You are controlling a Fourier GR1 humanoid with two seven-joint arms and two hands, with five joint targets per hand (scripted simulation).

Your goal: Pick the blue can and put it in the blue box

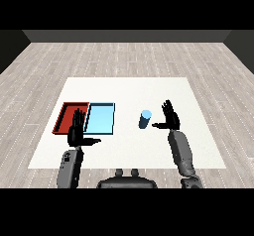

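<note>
A blue can [144,119] stands upright on the white table, right of the middle. My right hand [170,117] is just to its right, fingers straight and thumb pointing toward the can, a small gap between them. The light blue tray [100,118] lies left of the can with nothing in it. My left hand [77,131] is held up with straight fingers over the near edges of the two trays, holding nothing.
A red tray [70,117] lies against the light blue tray's left side, partly behind my left hand. The white table [129,91] stretches well beyond the trays at the back and right.
</note>
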